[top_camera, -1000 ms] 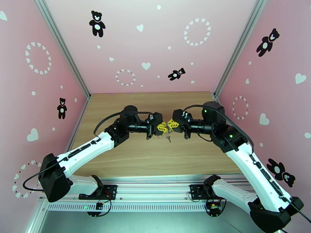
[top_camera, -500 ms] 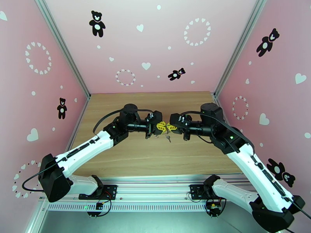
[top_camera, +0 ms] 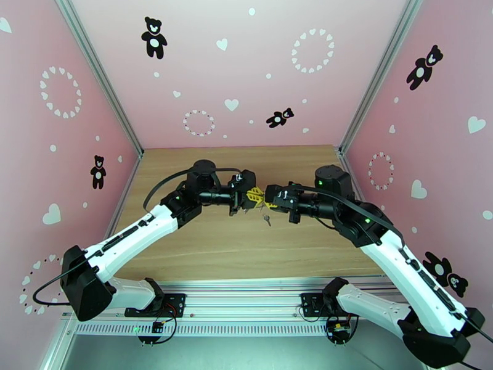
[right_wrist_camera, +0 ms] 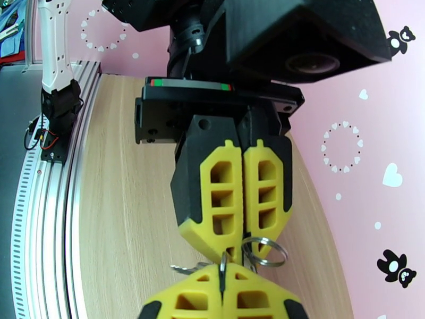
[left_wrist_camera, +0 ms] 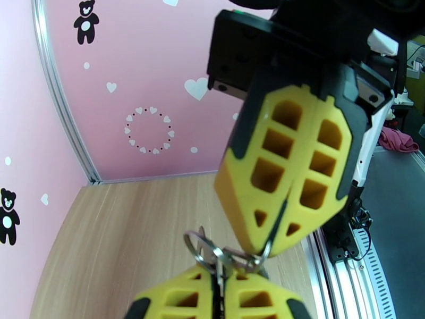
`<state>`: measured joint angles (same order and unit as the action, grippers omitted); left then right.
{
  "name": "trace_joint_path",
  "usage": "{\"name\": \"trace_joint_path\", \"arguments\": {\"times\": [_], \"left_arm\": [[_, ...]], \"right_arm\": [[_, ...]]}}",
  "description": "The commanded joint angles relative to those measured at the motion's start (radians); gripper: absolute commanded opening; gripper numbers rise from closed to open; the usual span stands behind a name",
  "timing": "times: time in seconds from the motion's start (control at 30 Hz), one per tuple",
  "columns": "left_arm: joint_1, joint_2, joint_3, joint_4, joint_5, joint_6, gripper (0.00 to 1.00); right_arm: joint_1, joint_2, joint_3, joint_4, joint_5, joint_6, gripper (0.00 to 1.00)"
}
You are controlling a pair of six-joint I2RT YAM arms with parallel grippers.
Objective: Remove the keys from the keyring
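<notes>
Both grippers meet tip to tip above the middle of the wooden table. My left gripper (top_camera: 253, 196) (left_wrist_camera: 219, 287) is shut on the keyring (left_wrist_camera: 200, 245) (right_wrist_camera: 264, 252), a silvery split ring that sticks out beside its yellow fingers (right_wrist_camera: 234, 200). My right gripper (top_camera: 270, 202) (right_wrist_camera: 222, 278) is shut on a thin metal piece that looks like one of the keys, its shaft (right_wrist_camera: 184, 269) poking out sideways. In the left wrist view, the right gripper's fingertips (left_wrist_camera: 249, 237) pinch metal loops just beside my left gripper's own tips. A small dark key (top_camera: 266, 220) shows just below the grippers; I cannot tell whether it lies on the table.
The table (top_camera: 203, 248) is boxed in by pink walls at the left, back and right. An aluminium rail (top_camera: 246, 300) with the arm bases runs along the near edge.
Both grippers have shifted a little to the left and closed in on each other, the right arm reaching further in. The small key below them has stayed put.
</notes>
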<state>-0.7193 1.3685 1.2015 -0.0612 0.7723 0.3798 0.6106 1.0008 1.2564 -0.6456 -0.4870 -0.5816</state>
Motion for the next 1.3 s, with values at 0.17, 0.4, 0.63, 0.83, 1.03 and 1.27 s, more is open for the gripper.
{"name": "trace_joint_path", "arguments": {"times": [0.17, 0.4, 0.63, 0.83, 1.03, 1.27], "left_arm": [[0.101, -0.007, -0.001, -0.003, -0.154, -0.119, 0.0], [0.171, -0.013, -0.055, -0.011, -0.461, -0.419, 0.0], [0.205, 0.059, -0.117, 0.123, -0.598, -0.768, 0.0], [0.207, 0.138, -0.184, 0.305, -0.596, -0.97, 0.0], [0.221, 0.159, -0.309, 0.506, -0.664, -1.056, 0.0], [0.237, 0.193, -0.343, 0.543, -0.68, -1.078, 0.0]], "right_arm": [[-0.02, -0.069, -0.025, 0.048, 0.051, 0.172, 0.0], [-0.089, -0.018, -0.148, 0.205, -0.014, 0.649, 0.0], [-0.082, 0.08, -0.415, 0.554, -0.024, 1.071, 0.0], [-0.021, 0.214, -0.564, 0.755, 0.05, 1.232, 0.0], [0.076, 0.39, -0.612, 0.917, 0.075, 1.308, 0.0], [0.097, 0.517, -0.63, 0.978, 0.12, 1.347, 0.0]]}}
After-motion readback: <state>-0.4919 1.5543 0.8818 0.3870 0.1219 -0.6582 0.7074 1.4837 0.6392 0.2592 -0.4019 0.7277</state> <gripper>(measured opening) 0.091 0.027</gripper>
